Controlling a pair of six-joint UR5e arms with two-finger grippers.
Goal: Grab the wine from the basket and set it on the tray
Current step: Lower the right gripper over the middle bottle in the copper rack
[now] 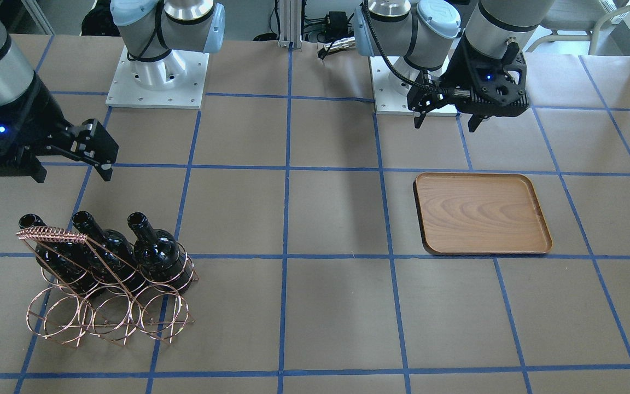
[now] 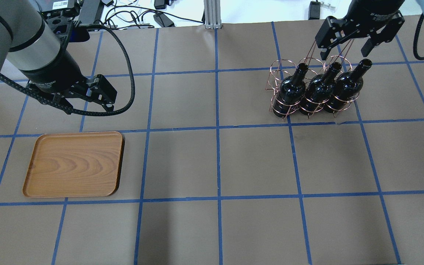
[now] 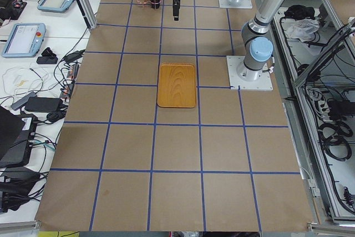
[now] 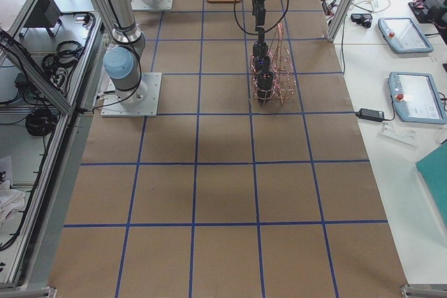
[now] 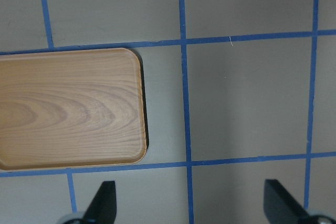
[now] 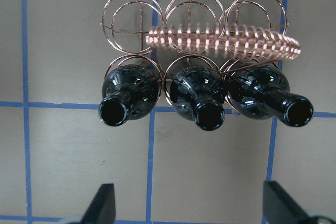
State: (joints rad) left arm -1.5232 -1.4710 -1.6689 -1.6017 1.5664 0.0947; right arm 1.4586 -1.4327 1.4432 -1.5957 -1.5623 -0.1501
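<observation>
Three near-black wine bottles [image 2: 320, 88] stand side by side in the copper wire basket [image 2: 279, 70], necks leaning toward the robot. They also show in the right wrist view [image 6: 199, 95], below the basket's coiled handle [image 6: 220, 38]. My right gripper [image 2: 346, 46] hovers open and empty above the basket, beside the bottle mouths; it shows in the front view [image 1: 71, 169] and in its wrist view [image 6: 191, 208]. The brown wooden tray [image 2: 76, 163] lies bare at the left. My left gripper [image 2: 105, 99] hangs open and empty above the table just beyond the tray [image 5: 68, 108].
Brown paper with a blue tape grid covers the table [image 2: 215, 165]. The two arm bases [image 1: 156, 82] stand at the robot's side of the table. Cables and boxes [image 2: 153, 18] lie past the far edge.
</observation>
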